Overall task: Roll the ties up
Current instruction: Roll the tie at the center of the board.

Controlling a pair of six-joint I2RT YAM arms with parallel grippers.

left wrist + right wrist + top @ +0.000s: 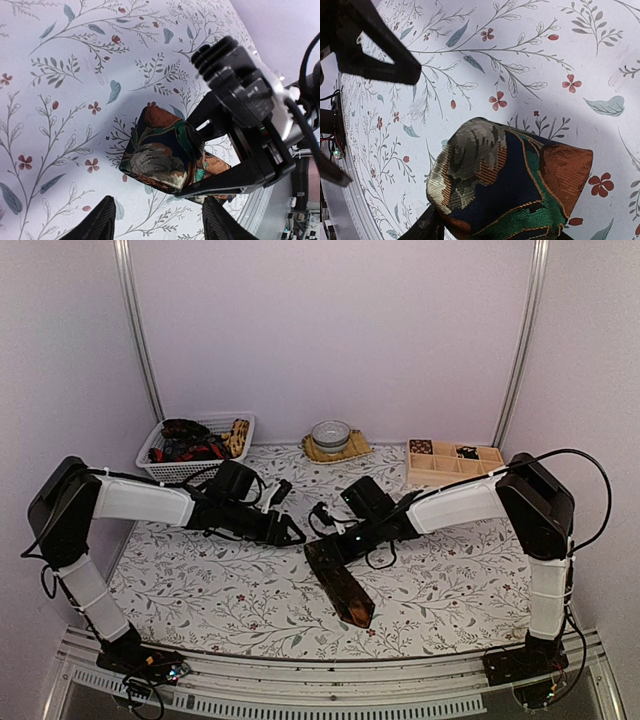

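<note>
A dark tie (346, 592) with a brown, green and grey pattern lies slanted on the floral tablecloth, its far end folded into a thick wad (161, 155). My right gripper (492, 232) is shut on that wad (505, 185), one finger on each side of it. One of its fingers (240, 182) runs along the wad's edge in the left wrist view. My left gripper (160, 227) stands open just short of the wad with nothing between its fingers. In the top view it (290, 533) faces the right gripper (320, 550) closely.
A white basket (222, 421) at the back left holds more ties (185, 443). A glass bowl (330, 434) on a tan mat stands at the back centre. A wooden compartment box (452, 462) sits at the back right. Walls close in on three sides.
</note>
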